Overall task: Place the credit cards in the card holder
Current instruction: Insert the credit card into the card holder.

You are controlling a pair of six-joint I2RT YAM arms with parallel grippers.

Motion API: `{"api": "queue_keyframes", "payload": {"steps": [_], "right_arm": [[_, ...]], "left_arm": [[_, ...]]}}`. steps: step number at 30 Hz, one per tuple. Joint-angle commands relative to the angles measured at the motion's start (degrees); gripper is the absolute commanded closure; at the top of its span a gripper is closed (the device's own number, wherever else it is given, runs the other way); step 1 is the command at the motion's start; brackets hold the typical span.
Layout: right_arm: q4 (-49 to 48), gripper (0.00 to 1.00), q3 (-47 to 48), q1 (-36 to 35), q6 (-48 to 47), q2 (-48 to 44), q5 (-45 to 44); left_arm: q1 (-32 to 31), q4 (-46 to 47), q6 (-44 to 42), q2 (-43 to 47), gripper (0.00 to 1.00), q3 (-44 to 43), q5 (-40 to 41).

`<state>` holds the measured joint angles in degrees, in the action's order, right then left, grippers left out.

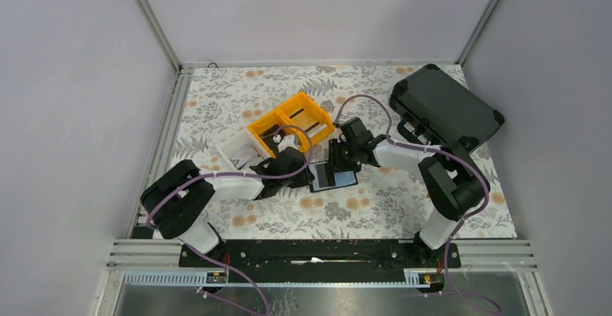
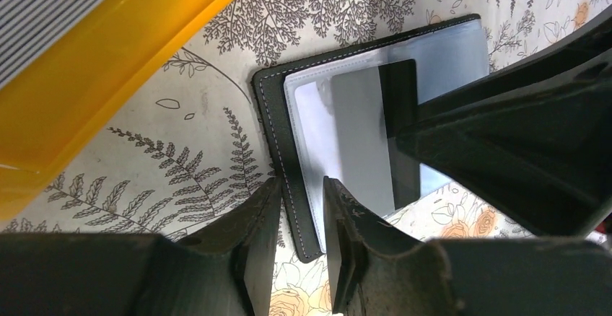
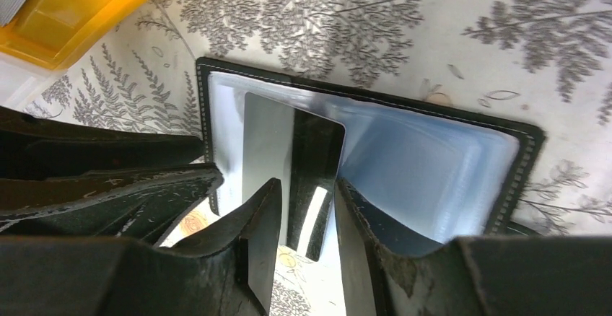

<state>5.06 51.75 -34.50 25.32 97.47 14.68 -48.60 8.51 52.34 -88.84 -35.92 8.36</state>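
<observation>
The black card holder (image 1: pixel 334 179) lies open on the floral cloth, its grey and light-blue pockets (image 3: pixel 418 164) facing up. One dark grey credit card (image 3: pixel 268 150) sits partly slid into the left pocket, its darker end (image 2: pixel 401 89) still outside. My left gripper (image 2: pixel 302 186) is partly closed and straddles the holder's stitched left edge (image 2: pixel 274 128), with one finger on the pocket and the other over the cloth. From the right, my open right gripper (image 3: pixel 307 186) stands over the card's exposed end, and the card is wider than the gap between the fingers. Both grippers meet at the holder (image 1: pixel 321 166).
Two joined yellow bins (image 1: pixel 292 123) and a white bin (image 1: pixel 242 150) stand just behind the left gripper; more thin cards stand in the far yellow bin (image 1: pixel 312 124). A large black hard case (image 1: pixel 445 107) lies at the back right. Metal frame rails border the cloth.
</observation>
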Motion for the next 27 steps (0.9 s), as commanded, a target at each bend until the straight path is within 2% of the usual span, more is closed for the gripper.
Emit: {"api": "queue_keyframes", "payload": {"steps": [1, 9, 15, 17, 21, 27], "right_arm": [[-0.6, 0.60, 2.3, -3.4, 1.6, 2.4, 1.9], [-2.1, 0.58, 3.1, -5.5, 2.8, 3.0, 2.0], [-0.4, 0.55, 2.7, -5.5, 2.2, -0.8, -1.6], [0.5, 0.53, 2.8, -5.5, 1.8, -2.8, -3.4], [2.7, 0.45, 3.4, -5.4, 0.2, -7.6, -7.7], [4.7, 0.36, 2.5, -2.2, -2.5, -15.4, -9.9]], "left_arm": [[0.3, 3.1, -0.2, -1.0, 0.70, 0.3, -1.5], [0.5, 4.8, 0.5, -1.2, 0.71, 1.1, -2.6], [0.5, 3.1, -0.5, 1.9, 0.71, 1.4, -1.3], [0.6, 2.6, -1.9, 4.0, 0.67, 1.5, -0.5], [0.6, 0.8, -7.5, 9.4, 0.51, 0.3, 0.2], [2.9, -7.3, -18.5, 15.7, 0.27, -7.2, -0.1]]}}
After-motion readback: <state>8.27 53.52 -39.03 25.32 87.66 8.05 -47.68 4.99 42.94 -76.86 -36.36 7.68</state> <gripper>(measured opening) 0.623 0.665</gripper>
